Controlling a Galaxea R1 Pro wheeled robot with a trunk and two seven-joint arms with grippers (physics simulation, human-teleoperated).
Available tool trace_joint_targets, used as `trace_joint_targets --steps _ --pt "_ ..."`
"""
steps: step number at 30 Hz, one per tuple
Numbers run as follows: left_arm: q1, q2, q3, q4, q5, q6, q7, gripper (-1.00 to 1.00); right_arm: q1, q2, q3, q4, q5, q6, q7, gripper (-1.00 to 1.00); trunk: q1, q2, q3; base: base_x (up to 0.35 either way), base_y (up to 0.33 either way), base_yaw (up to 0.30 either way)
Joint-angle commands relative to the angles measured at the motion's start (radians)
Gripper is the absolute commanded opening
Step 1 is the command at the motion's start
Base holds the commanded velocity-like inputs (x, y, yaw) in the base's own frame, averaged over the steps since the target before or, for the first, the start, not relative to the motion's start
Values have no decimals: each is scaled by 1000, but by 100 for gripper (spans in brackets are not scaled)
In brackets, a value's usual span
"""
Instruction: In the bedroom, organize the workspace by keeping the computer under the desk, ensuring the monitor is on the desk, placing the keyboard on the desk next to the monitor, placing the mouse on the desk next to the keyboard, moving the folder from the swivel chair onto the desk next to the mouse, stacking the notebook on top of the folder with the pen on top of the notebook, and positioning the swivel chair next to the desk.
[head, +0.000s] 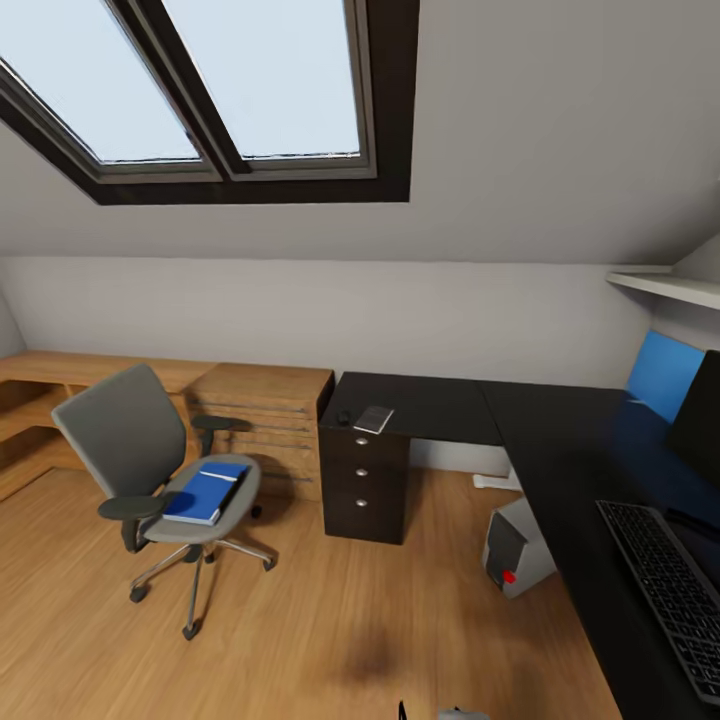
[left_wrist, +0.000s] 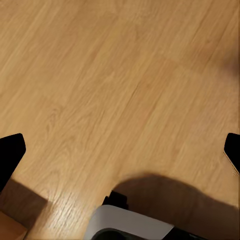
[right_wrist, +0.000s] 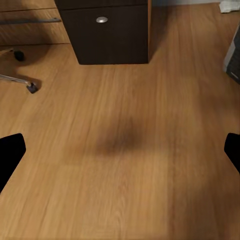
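So the robot's standing mid-room facing the desk (head: 560, 440), nothing picked up yet, and I'd say it's on the approach for the folder step. The chair (head: 150, 470) sits well apart from the desk, over by the wooden dresser (head: 265, 420), with the blue folder (head: 207, 493) lying flat on the seat. The tower (head: 517, 548) is already on the floor under the desk, the keyboard (head: 672, 590) is on the top at the right, and the monitor (head: 700, 420) is just poking in at the edge beside it. The notebook (head: 373, 419) lies on the far end above the drawers (head: 363, 480), with a small dark thing just beside it that might be the mouse, too small to tell. Next move, I reckon, is rolling closer to the chair and getting a gripper over the seat. Both arms hang low with the wrists looking down at bare floor; the left gripper (left_wrist: 120, 150) and right gripper (right_wrist: 120, 150) both have fingers spread wide, nothing between them.
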Motion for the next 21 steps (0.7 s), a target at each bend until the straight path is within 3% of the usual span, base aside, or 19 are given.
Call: trace_joint_targets --steps 1,14,19,21 --pt "-1 2 -8 0 10 -6 8 100 -1 -1 9 1 -3 -2 -8 100 -3 6 2 332 7 0" --pt "-1 1 -8 -22 10 -6 0 100 -1 -2 9 -10 -2 -4 -8 100 -53 97 42 332 0 0" --pt "-1 4 -8 -149 10 11 0 100 -3 -4 7 -54 -6 0 -15 100 -61 111 49 332 0 0" --pt "-1 7 -7 -241 10 87 3 100 -7 -9 5 -82 -10 7 -26 100 -61 111 49 332 0 0"
